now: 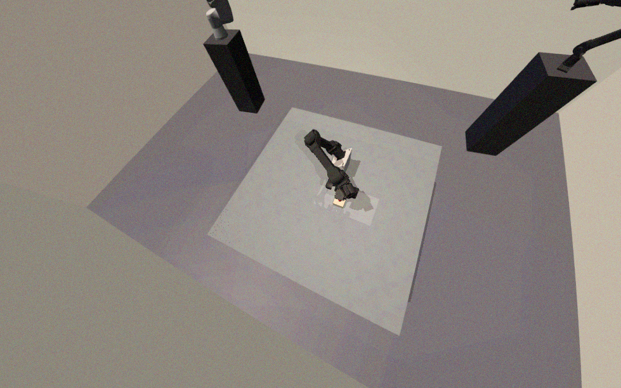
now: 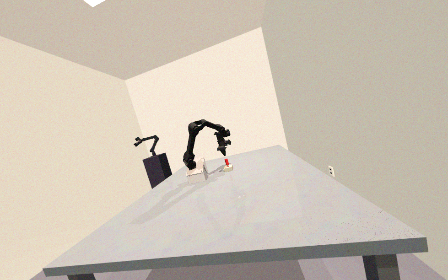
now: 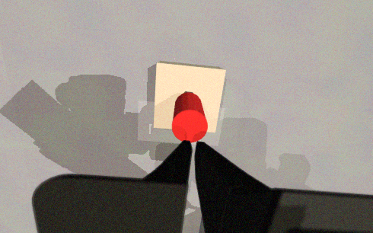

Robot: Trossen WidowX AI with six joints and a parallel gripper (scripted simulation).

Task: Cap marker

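The hand is clenched on nothing, above the red cap standing on the holder block.

Matte black arm, white base

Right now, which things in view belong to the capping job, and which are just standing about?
Job:
- red cap, sitting on the marker
- holder block
- gripper, shut and empty, above the cap

Standing about:
- two dark pedestals beside the table
- wall outlet
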